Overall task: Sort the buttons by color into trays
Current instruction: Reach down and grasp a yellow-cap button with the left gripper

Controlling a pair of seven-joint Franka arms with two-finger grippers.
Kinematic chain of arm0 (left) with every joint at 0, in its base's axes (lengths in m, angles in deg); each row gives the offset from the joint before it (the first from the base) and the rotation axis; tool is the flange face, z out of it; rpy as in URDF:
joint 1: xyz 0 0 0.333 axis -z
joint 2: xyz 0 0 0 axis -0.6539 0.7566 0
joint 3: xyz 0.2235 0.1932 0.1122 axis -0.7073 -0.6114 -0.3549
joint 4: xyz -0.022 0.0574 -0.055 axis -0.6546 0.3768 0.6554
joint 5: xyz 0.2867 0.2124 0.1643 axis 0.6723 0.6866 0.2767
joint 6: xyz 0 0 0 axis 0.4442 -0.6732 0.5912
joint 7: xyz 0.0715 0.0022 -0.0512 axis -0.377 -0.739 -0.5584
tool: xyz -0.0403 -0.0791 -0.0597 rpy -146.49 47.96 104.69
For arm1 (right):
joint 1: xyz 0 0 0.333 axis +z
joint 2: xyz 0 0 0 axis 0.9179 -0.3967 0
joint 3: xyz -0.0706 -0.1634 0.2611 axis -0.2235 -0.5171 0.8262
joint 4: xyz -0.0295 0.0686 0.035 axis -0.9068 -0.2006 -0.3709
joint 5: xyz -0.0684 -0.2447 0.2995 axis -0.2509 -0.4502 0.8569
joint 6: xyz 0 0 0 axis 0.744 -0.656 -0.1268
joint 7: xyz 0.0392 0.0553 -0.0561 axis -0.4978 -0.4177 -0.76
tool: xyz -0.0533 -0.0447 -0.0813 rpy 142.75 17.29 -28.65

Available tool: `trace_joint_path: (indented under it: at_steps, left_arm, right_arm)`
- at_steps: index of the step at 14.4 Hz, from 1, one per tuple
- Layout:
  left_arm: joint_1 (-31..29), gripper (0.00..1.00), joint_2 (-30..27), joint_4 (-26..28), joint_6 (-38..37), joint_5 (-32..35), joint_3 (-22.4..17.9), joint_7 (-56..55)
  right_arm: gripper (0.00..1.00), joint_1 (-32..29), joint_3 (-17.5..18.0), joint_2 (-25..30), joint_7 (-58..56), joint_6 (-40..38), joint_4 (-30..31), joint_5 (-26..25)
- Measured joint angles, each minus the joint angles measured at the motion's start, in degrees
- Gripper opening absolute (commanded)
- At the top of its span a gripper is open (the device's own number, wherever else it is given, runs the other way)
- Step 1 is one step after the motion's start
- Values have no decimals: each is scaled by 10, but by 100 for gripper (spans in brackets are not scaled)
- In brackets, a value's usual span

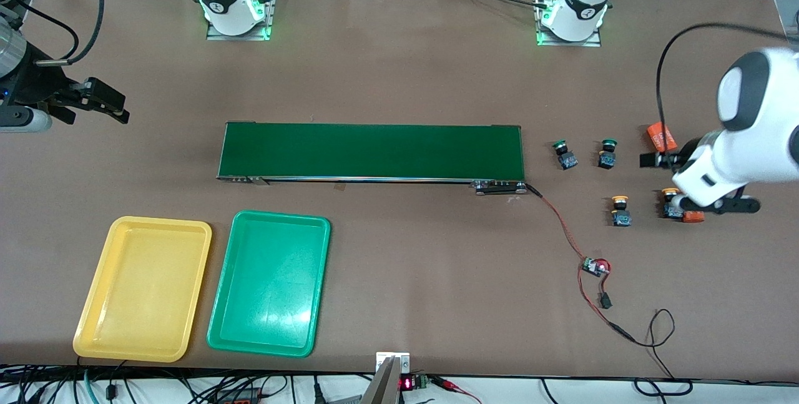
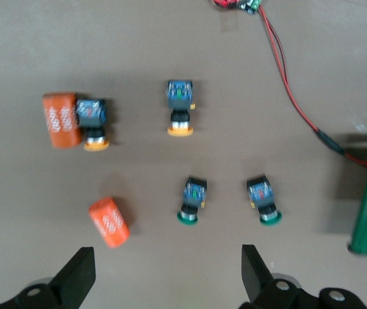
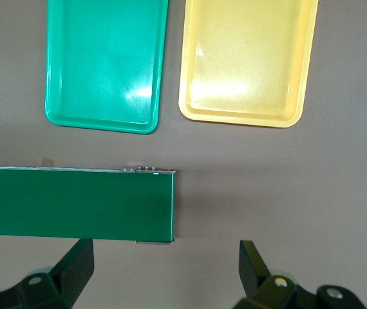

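Two green-capped buttons [image 1: 563,153] [image 1: 607,152] lie on the table off the conveyor's end, toward the left arm's end. Nearer the front camera lie a yellow-capped button [image 1: 620,209] and a second one [image 1: 671,199], partly hidden under the left arm and touching an orange cylinder [image 1: 693,216]. My left gripper [image 1: 698,183] [image 2: 167,257] hangs open and empty over this cluster. The yellow tray [image 1: 143,288] and green tray [image 1: 269,282] sit side by side, both empty, near the front edge. My right gripper [image 1: 93,113] [image 3: 165,248] hovers open and empty off the conveyor's other end.
A long dark-green conveyor belt [image 1: 371,151] crosses the table's middle. A second orange cylinder [image 1: 661,137] lies loose beside the green-capped buttons. A red and black wire [image 1: 562,229] runs from the conveyor to a small board [image 1: 596,266] nearer the front camera.
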Motion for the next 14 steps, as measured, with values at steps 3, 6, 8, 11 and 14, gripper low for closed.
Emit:
trace_joint_path:
  at_steps: [3,6,8,11,14]
  left_arm:
    - [-6,100,60,2,67,0,0,4]
    - [-15,100,108,2,148,0,0,24]
    - [-32,100,137,3,212,1,0,52]
    - [-58,98,170,20,281,0,2,76]
    - [-59,98,175,37,297,-15,8,77]
  right_arm:
    - [100,0,0,0,0,0,0,0]
    - [100,0,0,0,0,0,0,0]
    - [100,0,0,0,0,0,0,0]
    - [100,0,0,0,0,0,0,0]
    - [100,1,1,0,0,1,0,0]
